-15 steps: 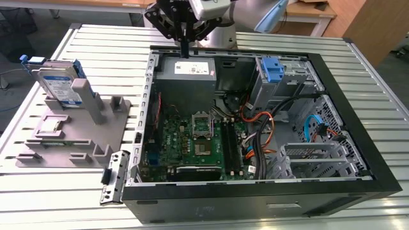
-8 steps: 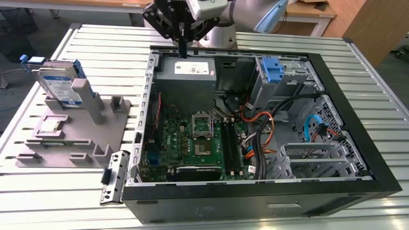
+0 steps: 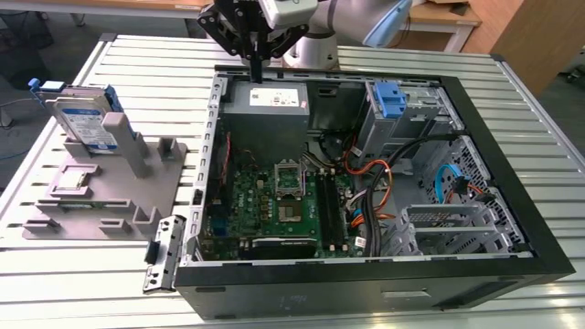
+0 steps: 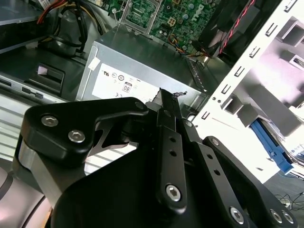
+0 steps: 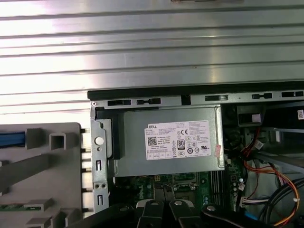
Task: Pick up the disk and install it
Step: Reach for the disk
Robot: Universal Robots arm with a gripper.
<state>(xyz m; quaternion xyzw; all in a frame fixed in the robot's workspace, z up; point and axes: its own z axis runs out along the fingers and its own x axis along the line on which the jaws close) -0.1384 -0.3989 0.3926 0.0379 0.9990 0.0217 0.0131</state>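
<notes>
The claw is seen hanging at the far side of the open computer case, just above the far edge of the grey power-supply box. Its two black fingers are pressed flat together into one narrow bar, and nothing is gripped between them. No contact with the box can be made out in the exterior view. In the second wrist view the clenched fingers are shown pointing down at that same box, with empty air at the tip.

The disk is found well apart from the claw, at the exterior view's left. It is stood upright in a grey holder on the slatted metal tabletop, outside the case. A white-and-blue label is carried on its face, and blue rails are seen along its edges.

On labels: a white sticker is spread across the power-supply box in the first wrist view, covered with small print and a row of round marks, with a small red-edged tag at one corner. Inside the case, a green motherboard is laid out below the box, and a blue latch is fixed to the metal cage at the far right.
</notes>
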